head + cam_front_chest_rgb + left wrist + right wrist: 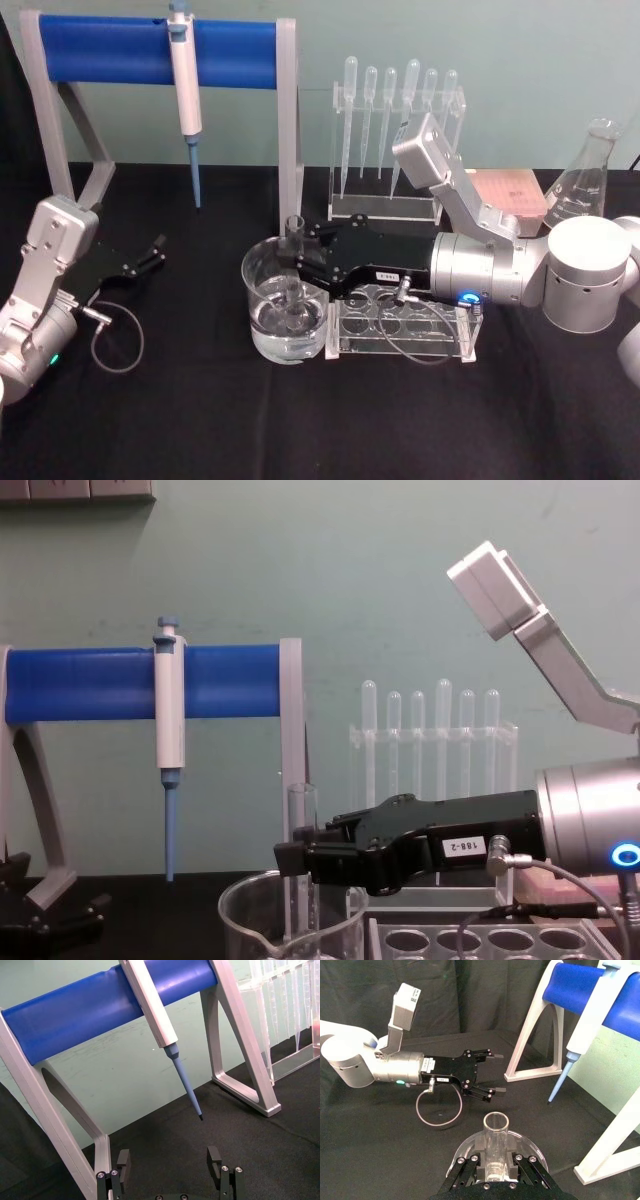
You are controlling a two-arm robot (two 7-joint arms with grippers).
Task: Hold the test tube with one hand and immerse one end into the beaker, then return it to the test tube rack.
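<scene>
The right gripper (297, 262) is closed on the test tube (294, 230) and holds it upright over the beaker (258, 300), pinching the glass just above the beaker's rim; the tube's open rim stands above the jaws and its round lower end hangs inside the beaker; in the head view it appears to dip into the clear liquid pooled at the bottom, though the layered glass makes the depth hard to read; I judge the pick-up done and the immersion reached or all but reached, with the lift out and the return to the test tube rack (400, 322) not yet done; the rack lies just beside the beaker on its right, under the right arm's wrist, and the holes that show are empty; the way back looks short, but the tube must first clear the beaker's rim, and the wrist's grey cable (440, 360) loops across the rack, which could get in the way; the left gripper (150, 255) sits idle well to the beaker's left, low over the black bench (200, 420), jaws apart and holding nothing; behind the beaker to the left a pipettor (185, 70) hangs on a blue-barred stand (110, 50); behind it to the right stands a clear rack of pipettes (395, 130), with a conical flask (585, 180) farther right; none of these lies between the beaker and the rack.
</scene>
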